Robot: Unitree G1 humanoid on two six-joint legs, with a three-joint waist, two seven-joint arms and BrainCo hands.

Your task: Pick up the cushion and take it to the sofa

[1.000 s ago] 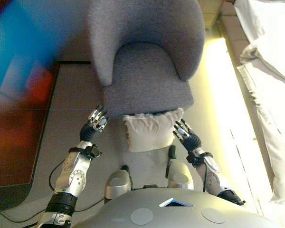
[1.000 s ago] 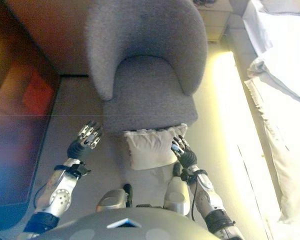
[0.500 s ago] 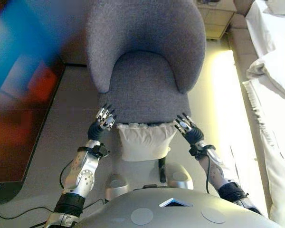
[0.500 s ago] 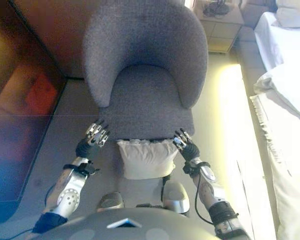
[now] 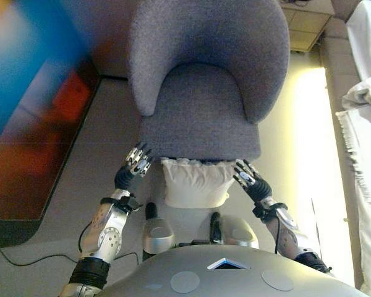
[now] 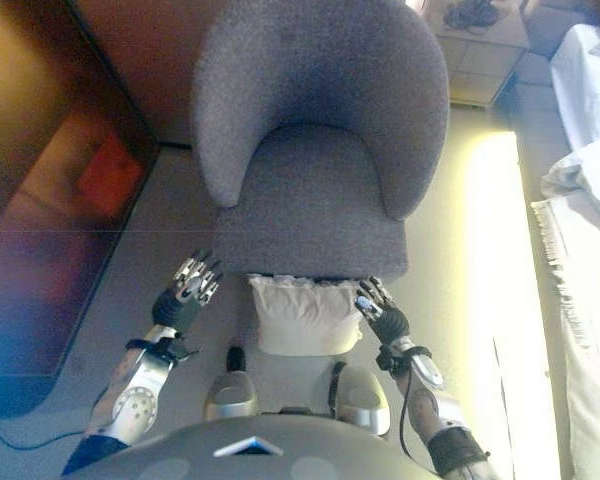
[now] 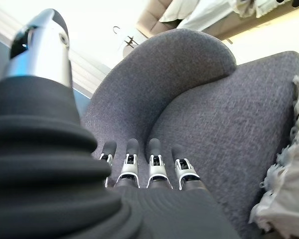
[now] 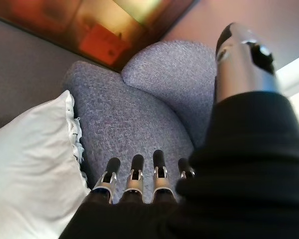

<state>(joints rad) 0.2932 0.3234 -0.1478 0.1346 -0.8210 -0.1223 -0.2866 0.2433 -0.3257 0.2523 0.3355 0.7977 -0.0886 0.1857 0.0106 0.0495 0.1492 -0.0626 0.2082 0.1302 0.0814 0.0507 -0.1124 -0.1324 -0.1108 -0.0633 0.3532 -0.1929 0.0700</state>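
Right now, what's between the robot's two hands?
The white cushion, leaning against the grey chair's front edge, sits between the left hand and right hand, in both eye views.

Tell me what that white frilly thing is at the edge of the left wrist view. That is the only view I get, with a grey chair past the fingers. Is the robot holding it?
Observer: It is a white cushion. The head views show all of it, just in front of the seat edge of the grey chair. Neither hand holds it.
Operator: Where is the other hand?
Observer: The right hand is at the cushion's right side, with its fingers straight and pointing at the chair. The left hand is open too, with a gap between it and the cushion.
Operator: Anything else nearby?
Observer: White bedding lies off to the robot's right.
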